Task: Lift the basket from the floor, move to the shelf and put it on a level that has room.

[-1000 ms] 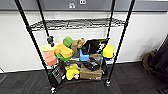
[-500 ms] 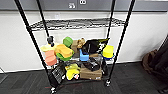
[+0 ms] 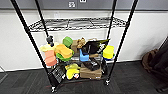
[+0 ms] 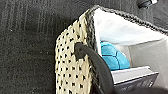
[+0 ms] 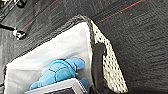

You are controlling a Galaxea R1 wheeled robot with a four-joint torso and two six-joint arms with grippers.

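Observation:
The basket [image 4: 71, 65] is beige woven wicker with a white lining, seen very close in the left wrist view over the floor [image 4: 25, 50]. A dark looped handle [image 4: 92, 60] runs along its side toward the camera. The right wrist view shows the other side of the basket [image 5: 110, 67], with its dark handle [image 5: 97, 62], above the floor [image 5: 140, 37]. Inside lie a blue turtle toy [image 5: 58, 72] and a flat grey box [image 5: 60, 87]. Straight ahead in the head view stands the shelf [image 3: 32, 42]. Its level [image 3: 75, 23], a black wire grid, is bare.
The tier below holds yellow, orange and green clutter [image 3: 63, 51]. A brown cardboard box [image 3: 91, 72] sits on the bottom tier. A dark bag [image 3: 155, 62] leans at the right. A white wall backs the rack. A rack wheel [image 5: 18, 33] is near the basket.

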